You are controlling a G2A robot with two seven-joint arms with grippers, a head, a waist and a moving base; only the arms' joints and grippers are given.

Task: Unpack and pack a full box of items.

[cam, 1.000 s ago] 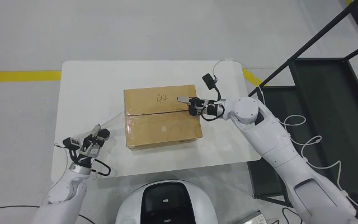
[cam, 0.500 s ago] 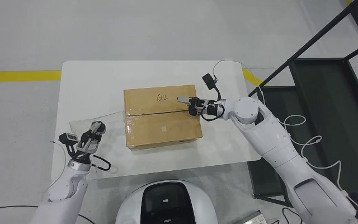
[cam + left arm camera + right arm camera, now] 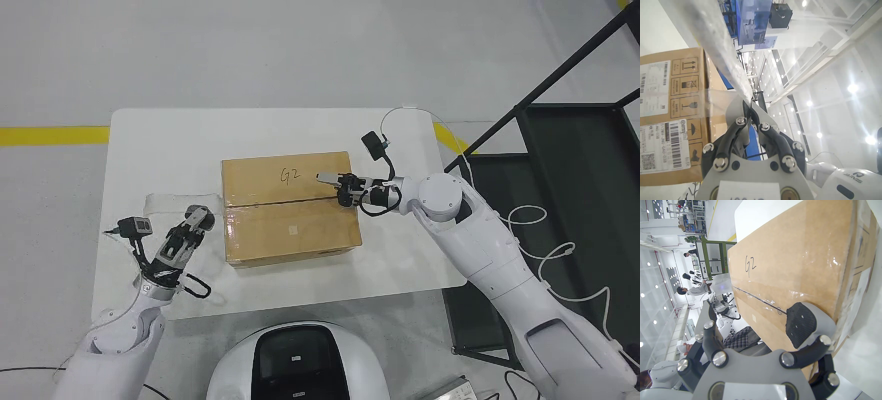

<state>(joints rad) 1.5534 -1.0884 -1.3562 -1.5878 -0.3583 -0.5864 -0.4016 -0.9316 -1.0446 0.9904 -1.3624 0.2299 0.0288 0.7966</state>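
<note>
Top view overhead, 2 wrist views close, all sharing box (image 3: 290, 208)

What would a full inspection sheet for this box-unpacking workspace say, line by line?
Surface: white table.
Job's things: closed cardboard box, handwriting on top; clear tape strip looping slack from the box's end.
Clutter: nothing seen.
End effectors: left end effector shut on the tape strip; right end effector open at the box's top seam.
Cables: white cables on the floor beside the table.
Surroundings: yellow floor line; dark metal rack.
</note>
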